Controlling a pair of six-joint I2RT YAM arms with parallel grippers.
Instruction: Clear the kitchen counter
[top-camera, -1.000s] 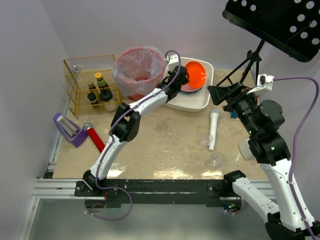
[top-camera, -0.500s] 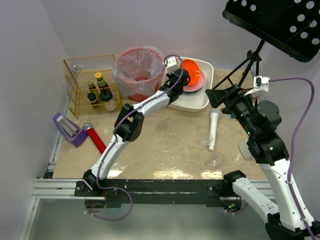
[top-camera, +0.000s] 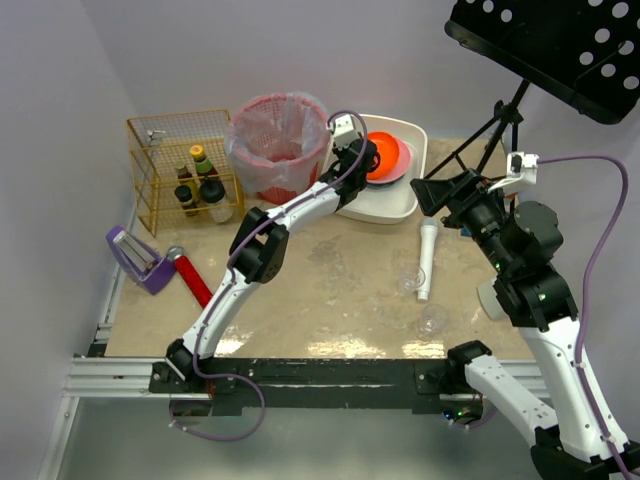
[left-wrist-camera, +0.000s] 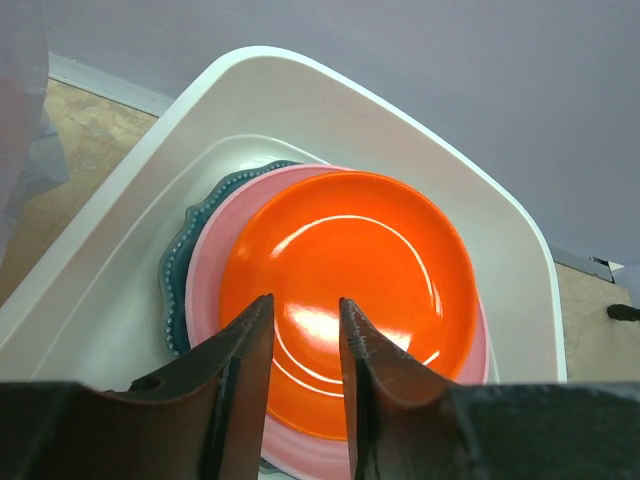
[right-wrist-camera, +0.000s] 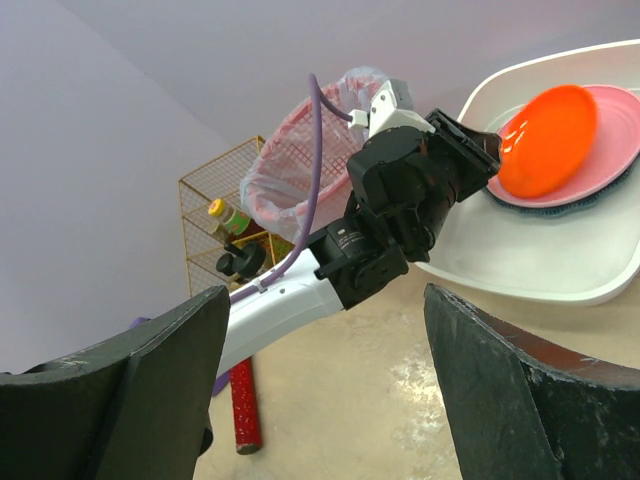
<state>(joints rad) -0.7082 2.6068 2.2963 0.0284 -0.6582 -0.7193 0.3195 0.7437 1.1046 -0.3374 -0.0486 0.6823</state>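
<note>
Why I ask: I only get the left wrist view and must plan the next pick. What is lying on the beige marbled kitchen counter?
Observer: A white cylinder lies on the beige marbled kitchen counter. Its far end is by the near right corner of the white rectangular tub.
Operator: Anything beside it?
Observer: Two small clear glasses. One is just left of the cylinder's near end, and the other is closer to the arm bases.
Operator: Is the right end effector free for them?
Observer: It looks so. The right end effector is wide open with nothing between its fingers.
</note>
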